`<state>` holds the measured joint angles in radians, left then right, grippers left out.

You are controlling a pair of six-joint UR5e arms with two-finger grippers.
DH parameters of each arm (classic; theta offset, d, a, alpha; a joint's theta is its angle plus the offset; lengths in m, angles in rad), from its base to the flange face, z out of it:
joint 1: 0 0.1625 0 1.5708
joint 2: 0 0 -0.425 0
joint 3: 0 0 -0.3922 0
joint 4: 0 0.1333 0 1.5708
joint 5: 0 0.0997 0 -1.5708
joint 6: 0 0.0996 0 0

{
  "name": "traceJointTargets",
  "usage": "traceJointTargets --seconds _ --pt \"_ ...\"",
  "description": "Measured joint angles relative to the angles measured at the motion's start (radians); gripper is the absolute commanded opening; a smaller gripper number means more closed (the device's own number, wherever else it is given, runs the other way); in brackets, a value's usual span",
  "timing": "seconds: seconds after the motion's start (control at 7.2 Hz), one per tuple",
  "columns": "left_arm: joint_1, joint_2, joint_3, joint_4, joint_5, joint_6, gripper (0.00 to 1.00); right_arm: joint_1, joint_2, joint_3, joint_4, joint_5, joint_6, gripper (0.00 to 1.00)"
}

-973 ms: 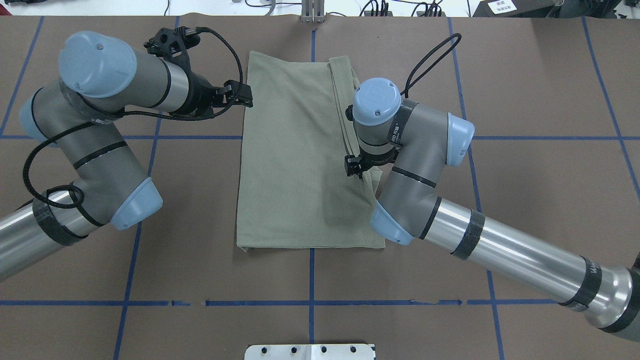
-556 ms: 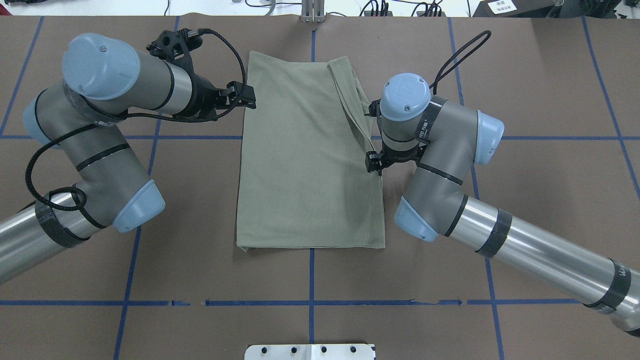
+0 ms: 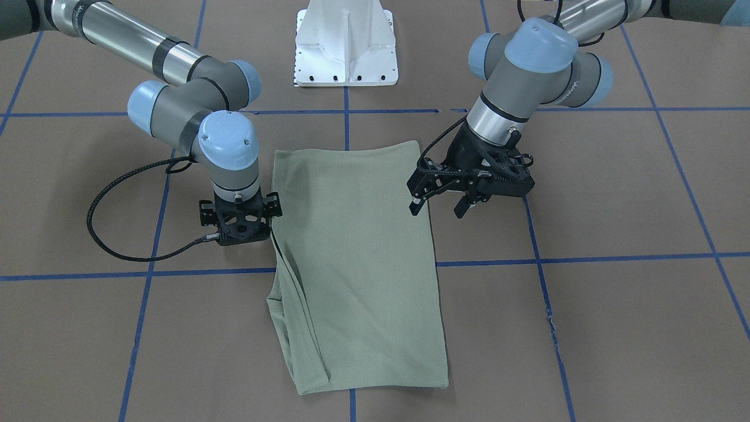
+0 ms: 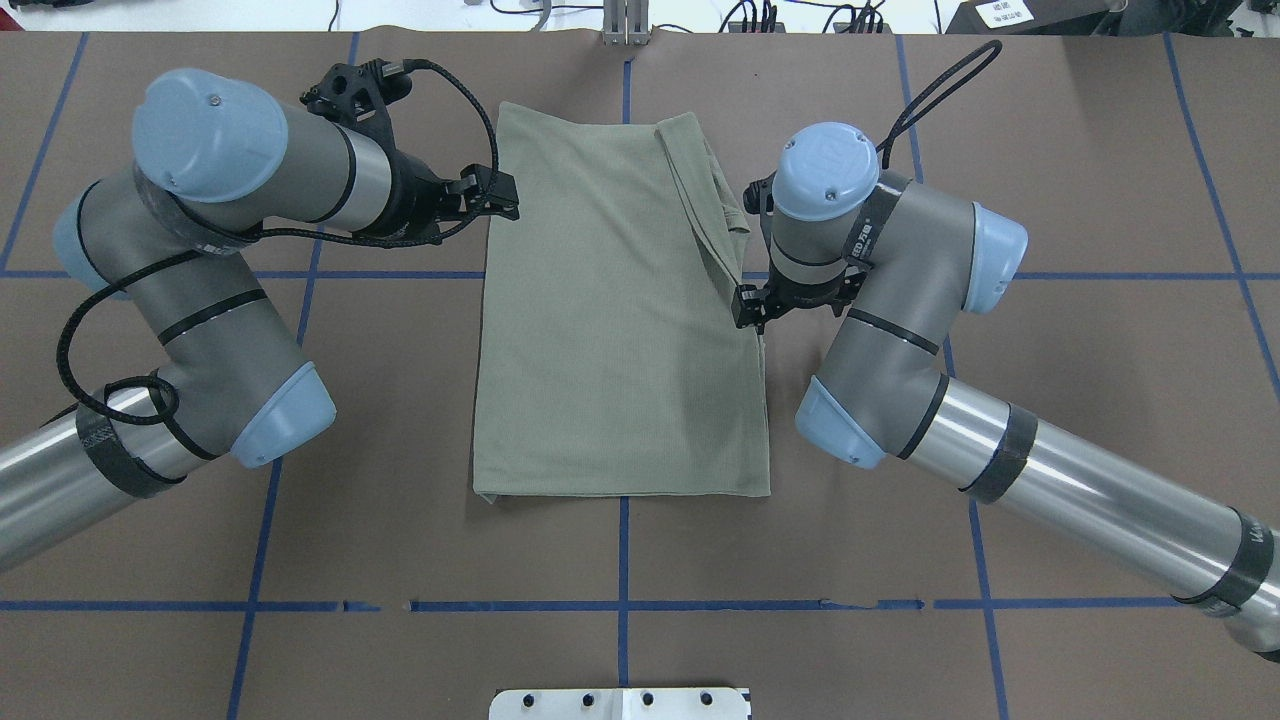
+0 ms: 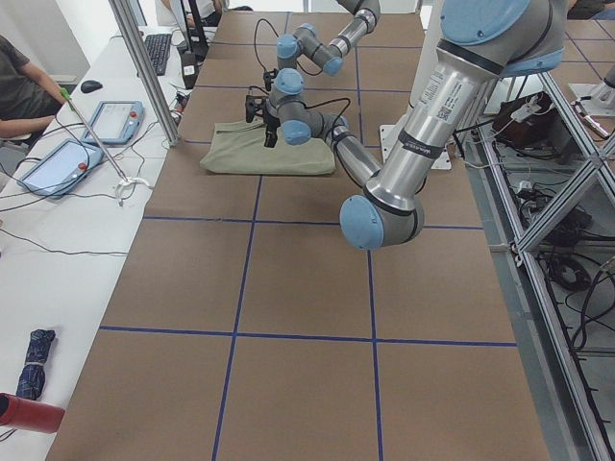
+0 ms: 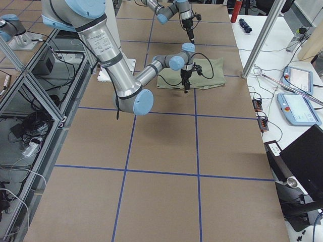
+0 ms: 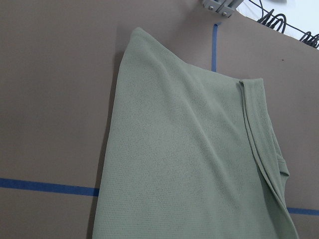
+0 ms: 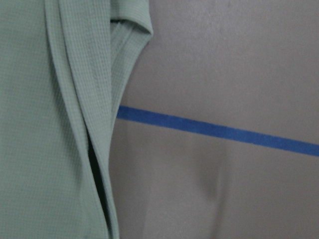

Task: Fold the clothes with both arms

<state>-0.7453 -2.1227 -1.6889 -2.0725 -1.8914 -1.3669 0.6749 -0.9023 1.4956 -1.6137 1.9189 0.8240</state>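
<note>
my left gripper (image 3: 437,205) stood spread and empty, its tips just beside the shirt's edge, in the upper left of the centre in the overhead view. my right gripper (image 3: 239,221) pointed straight down just beside the opposite edge, about halfway along it. its jaws were apart.

the sage-green shirt (image 4: 610,320) lay flat between them on the brown-papered table (image 4: 1050,400), folded to a long rectangle. its long axis ran from top to bottom of the overhead frame, with a folded flap along its upper right edge. my right gripper was the nearer. i judged the next fold would go across that long axis.

against a second before, my right arm had drawn off the cloth to the right, and my left had crept a little closer.
</note>
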Motion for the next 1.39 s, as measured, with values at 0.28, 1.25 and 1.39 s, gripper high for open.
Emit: traceJointTargets --seconds 0.28,1.25,1.39 --pt "0.000 0.001 0.000 0.000 0.000 0.002 1.00 0.014 0.095 -0.074 0.002 -0.002 -0.032 1.00" --pt "0.001 0.003 0.002 -0.010 -0.001 0.006 1.00 0.026 0.223 -0.353 0.102 -0.036 -0.067 1.00" --pt "0.001 0.004 0.003 -0.017 -0.002 0.005 1.00 0.036 0.221 -0.367 0.102 -0.036 -0.076 1.00"
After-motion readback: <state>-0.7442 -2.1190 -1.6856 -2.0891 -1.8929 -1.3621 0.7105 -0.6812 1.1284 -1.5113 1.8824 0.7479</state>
